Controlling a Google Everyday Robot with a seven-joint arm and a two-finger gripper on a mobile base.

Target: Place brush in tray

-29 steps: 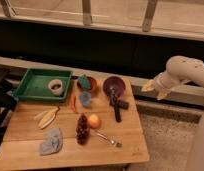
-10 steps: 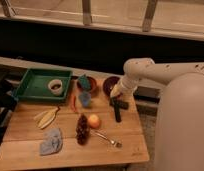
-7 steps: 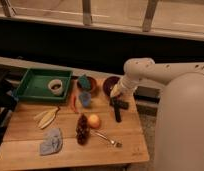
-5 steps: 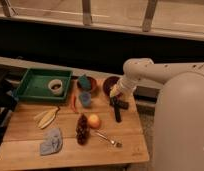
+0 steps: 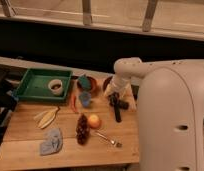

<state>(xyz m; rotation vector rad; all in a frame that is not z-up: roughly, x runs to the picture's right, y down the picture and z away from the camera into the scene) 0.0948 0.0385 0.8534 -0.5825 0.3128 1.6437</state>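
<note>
One black brush (image 5: 118, 114) lies near the right edge of the tabletop, just in front of the purple bowl (image 5: 107, 81). Your gripper (image 5: 114, 98) is at the brush's far end, partly open, so it's not clamped on. The green tray (image 5: 26, 86) sits well apart, at the back left corner.

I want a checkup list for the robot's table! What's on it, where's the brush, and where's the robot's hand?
Surface: wooden table, crowded.
Job's things: brush lies on the table, outside the tray.
Clutter: small round cup in the tray; blue cup, red chilli, orange, fork and blue cloth on the table.
Grippers: gripper at the brush's far end; contact unclear.
Cables: nothing seen.
Surroundings: robot body at the table's right; dark wall behind.
</note>
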